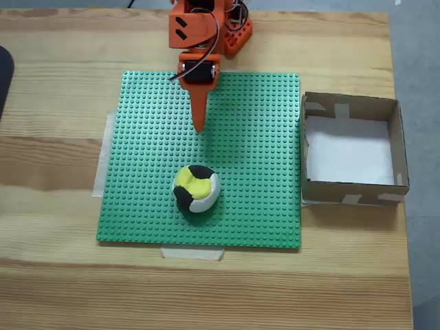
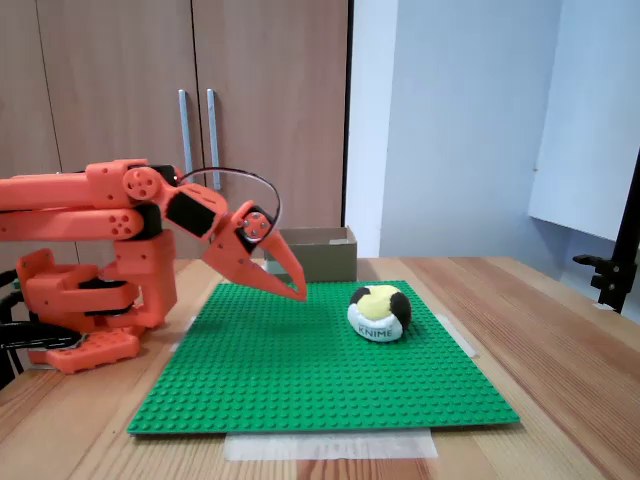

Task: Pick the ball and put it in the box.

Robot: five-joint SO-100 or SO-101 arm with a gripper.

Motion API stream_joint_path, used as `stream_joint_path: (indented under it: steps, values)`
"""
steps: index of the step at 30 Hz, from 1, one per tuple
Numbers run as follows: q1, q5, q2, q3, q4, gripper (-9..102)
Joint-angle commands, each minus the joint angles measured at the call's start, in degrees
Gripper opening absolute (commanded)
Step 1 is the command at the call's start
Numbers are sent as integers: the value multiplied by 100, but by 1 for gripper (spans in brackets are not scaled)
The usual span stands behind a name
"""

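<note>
One box [image 1: 352,149] is sitting off the green studded mat's [image 1: 261,137] right edge in a fixed view, showing just its white bottom. The ball [image 1: 196,188] is lying on the mat just past the gripper [image 1: 199,128] tip, bare mat lying between them. The orange jaws are pressing together, clenched on nothing, hanging slightly above the mat.

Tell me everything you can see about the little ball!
The ball is small, round and soft-looking, like stitched fabric, with yellow, black and white patches. In a fixed view from the side a white patch carries dark printed letters. It sits still on the green studded baseplate, near that plate's middle, a bit squashed at the bottom. Nothing but the plate touches it: the orange gripper is apart from it, and the cardboard box stands off to the right in the view from above.
</note>
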Motion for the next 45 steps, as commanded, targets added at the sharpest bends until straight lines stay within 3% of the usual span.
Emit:
stream_joint_path:
  steps: [1,21,45]
  values:
    - [-26,18,53,220,-79,-1]
    - [149,149,-44,-35,-79,0]
    - [167,290,-1169,-1608,132,0]
